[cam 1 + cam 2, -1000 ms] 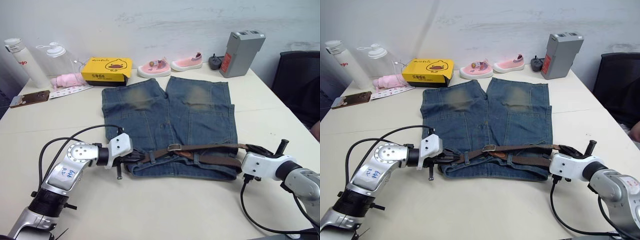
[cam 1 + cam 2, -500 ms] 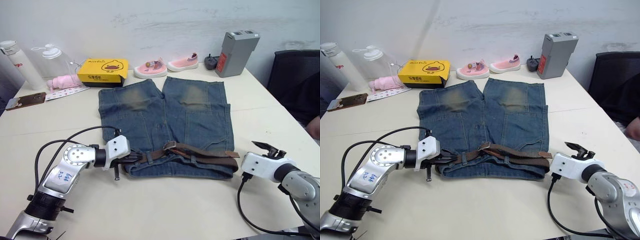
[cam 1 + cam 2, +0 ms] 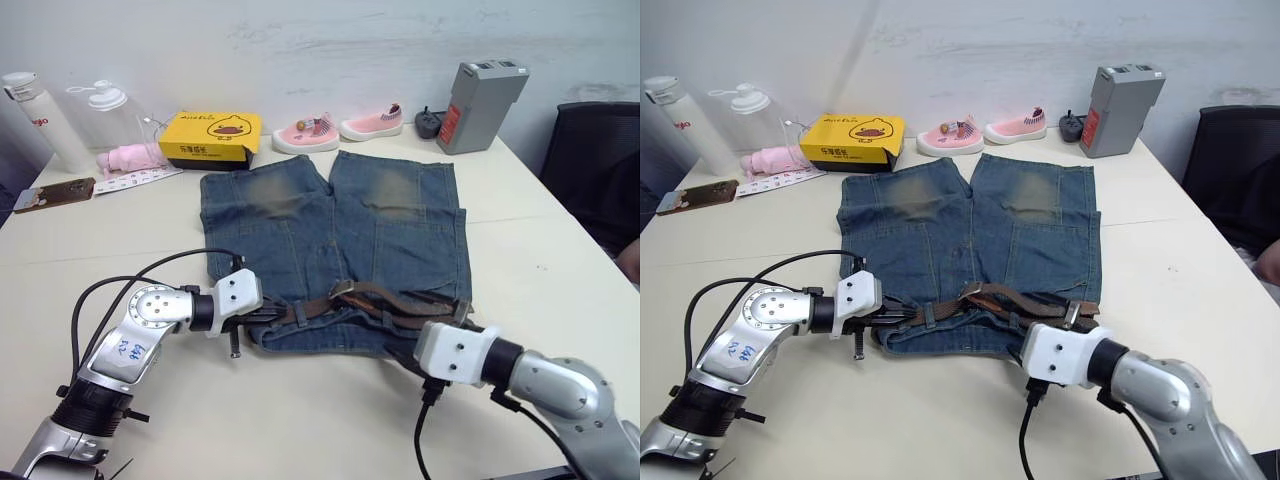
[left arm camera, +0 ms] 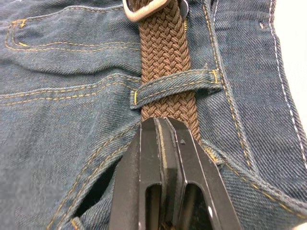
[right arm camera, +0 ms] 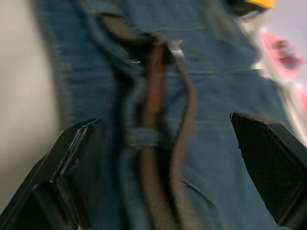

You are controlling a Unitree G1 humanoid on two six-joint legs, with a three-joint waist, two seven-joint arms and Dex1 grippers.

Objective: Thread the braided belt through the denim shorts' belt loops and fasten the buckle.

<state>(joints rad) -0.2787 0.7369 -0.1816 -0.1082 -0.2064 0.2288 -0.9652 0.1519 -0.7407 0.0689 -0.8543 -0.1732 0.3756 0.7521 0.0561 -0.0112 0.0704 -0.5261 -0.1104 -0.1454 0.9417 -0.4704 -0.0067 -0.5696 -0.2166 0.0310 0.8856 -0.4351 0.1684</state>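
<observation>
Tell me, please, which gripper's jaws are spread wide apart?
The right gripper: its jaws stand wide apart over the braided belt, while the left gripper is clamped on it.

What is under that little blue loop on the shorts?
The brown belt runs under the loop, over the shorts. The left gripper is shut on the belt just past it. The belt part beneath the loop is covered.

Two silver-grey metal robot arms with rounded joints, each ending in a white block-shaped wrist housing. Black cables loop from both wrists back along the arms. The left forearm bears handwritten blue markings. The left gripper and right gripper have matte black, wedge-shaped fingers.
</observation>
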